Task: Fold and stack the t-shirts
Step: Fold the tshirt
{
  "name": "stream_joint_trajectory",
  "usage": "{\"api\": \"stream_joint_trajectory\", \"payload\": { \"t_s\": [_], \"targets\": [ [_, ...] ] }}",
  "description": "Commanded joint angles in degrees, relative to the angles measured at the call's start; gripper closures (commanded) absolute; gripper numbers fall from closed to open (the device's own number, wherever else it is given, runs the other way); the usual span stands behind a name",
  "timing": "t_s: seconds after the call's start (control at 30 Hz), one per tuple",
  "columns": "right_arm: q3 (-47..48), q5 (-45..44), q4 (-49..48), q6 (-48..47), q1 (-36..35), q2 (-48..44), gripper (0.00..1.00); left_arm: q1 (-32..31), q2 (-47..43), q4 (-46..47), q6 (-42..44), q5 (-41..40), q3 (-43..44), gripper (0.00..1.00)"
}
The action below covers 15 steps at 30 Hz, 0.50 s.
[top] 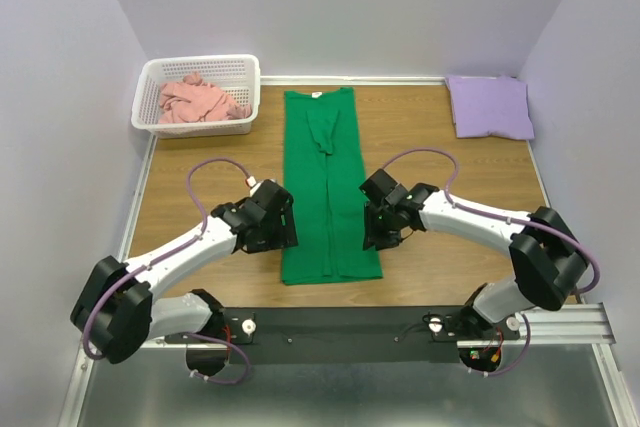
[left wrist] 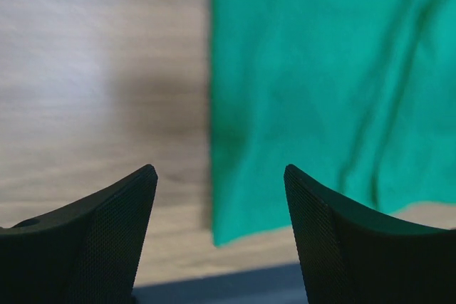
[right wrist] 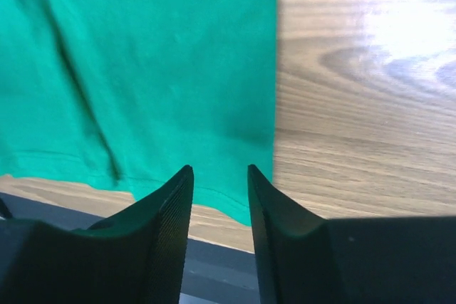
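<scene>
Left arm (top: 190, 252) and right arm (top: 470, 215): white link shells, black joint housings, bulky black shoulder units. One purple cable (top: 203, 187) loops along each arm. Both bases sit on a black rail (top: 340, 322) with a silver extrusion at its right end. Left gripper (left wrist: 221, 172) and right gripper (right wrist: 219, 169): black tapered fingers (left wrist: 114, 218), finely dimpled inner pads

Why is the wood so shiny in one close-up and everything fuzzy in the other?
Right wrist view: a white glare patch on the table at upper right. Left wrist view: soft all over, wood grain smeared, the edge of the green t-shirt fuzzy, a dark shadow beside it. Top view: evenly lit, sharp.
</scene>
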<state>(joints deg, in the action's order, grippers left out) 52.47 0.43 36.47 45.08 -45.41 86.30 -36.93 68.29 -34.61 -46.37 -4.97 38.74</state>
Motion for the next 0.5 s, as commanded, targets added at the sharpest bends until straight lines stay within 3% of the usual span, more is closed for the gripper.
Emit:
{"api": "stream_joint_trajectory", "payload": {
  "t_s": [0.0, 0.2, 0.47],
  "targets": [
    [-4.20, 2.48, -2.27, -1.12, 0.14, 0.53, 0.57, -4.73, -2.46, -2.30, -10.40, 1.12, 0.20, 0.21],
    [-5.79, 2.13, -2.89, -3.86, 0.06, 3.78, 0.59, -6.05, -1.32, -3.88, -13.57, 0.93, -0.77, 0.24],
    [-10.72, -3.06, -0.43, -2.01, 0.85, -0.34, 0.60, -9.48, 1.58, -6.87, -15.59, 1.46, 0.81, 0.24]
  ]
}}
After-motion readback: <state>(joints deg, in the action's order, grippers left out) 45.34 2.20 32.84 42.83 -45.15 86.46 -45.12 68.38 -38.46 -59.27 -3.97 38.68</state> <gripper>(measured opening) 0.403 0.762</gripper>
